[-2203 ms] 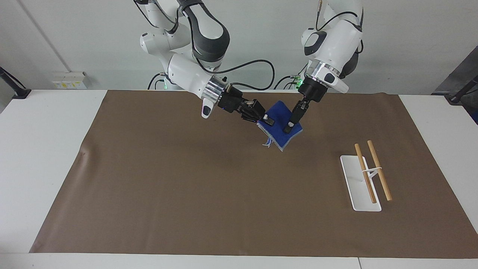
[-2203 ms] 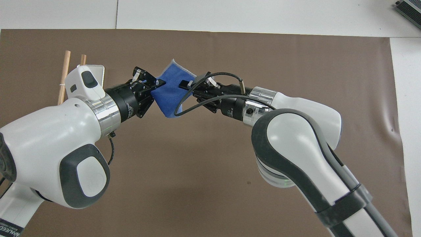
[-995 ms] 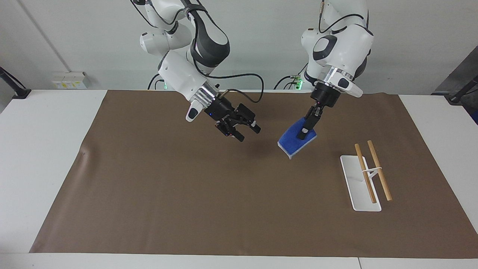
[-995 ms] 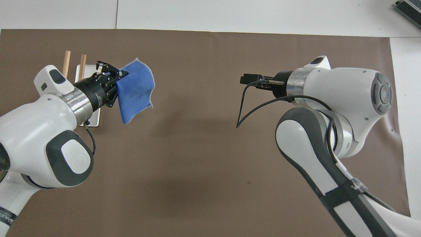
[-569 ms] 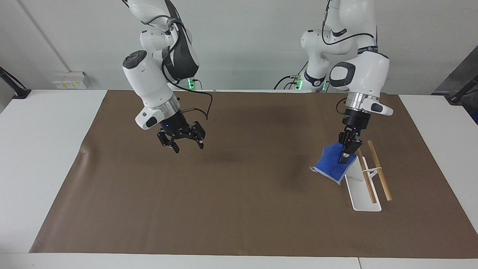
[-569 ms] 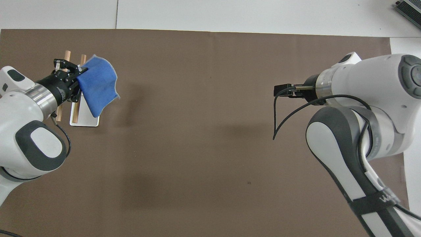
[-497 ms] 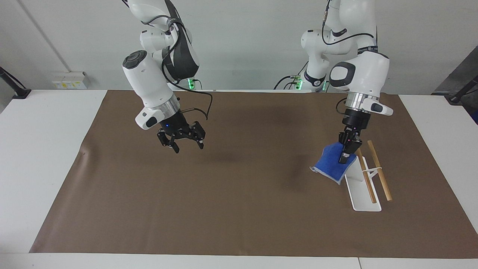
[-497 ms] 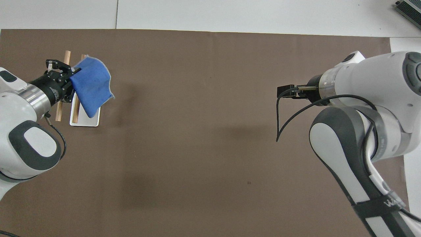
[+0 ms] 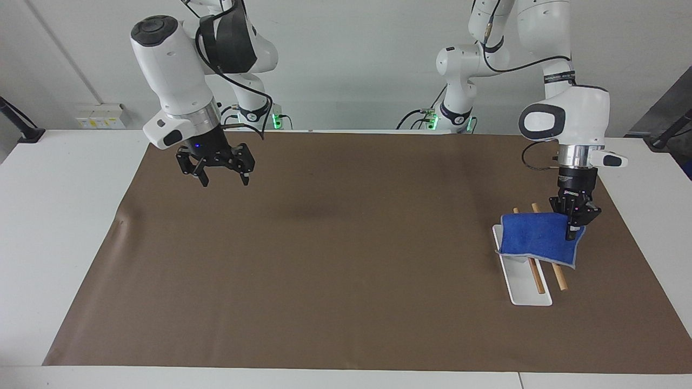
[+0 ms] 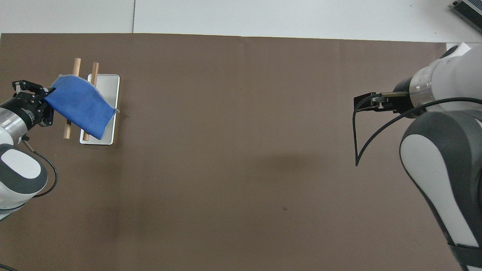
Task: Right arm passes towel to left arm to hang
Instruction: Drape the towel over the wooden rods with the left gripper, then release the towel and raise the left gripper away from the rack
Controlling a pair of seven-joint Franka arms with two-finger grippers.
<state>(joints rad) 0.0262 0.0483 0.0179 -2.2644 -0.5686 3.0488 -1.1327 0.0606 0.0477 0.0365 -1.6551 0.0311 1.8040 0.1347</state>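
The blue towel (image 9: 535, 236) lies draped across both wooden bars of the white-based rack (image 9: 527, 292) at the left arm's end of the table. My left gripper (image 9: 573, 229) points down beside the rack and is shut on the towel's edge. In the overhead view the towel (image 10: 81, 107) covers the middle of the two bars, and the left gripper (image 10: 44, 101) holds its outer edge. My right gripper (image 9: 216, 172) is open and empty, raised over the brown mat toward the right arm's end; it also shows in the overhead view (image 10: 363, 102).
A brown mat (image 9: 335, 259) covers most of the white table. The rack's bar ends (image 10: 77, 62) stick out from under the towel. A black cable (image 10: 356, 135) hangs from the right wrist.
The left arm has carried the towel sideways from near the middle of the table to over the rack, and the towel now lies across both bars. The right arm has drawn back toward its own end.
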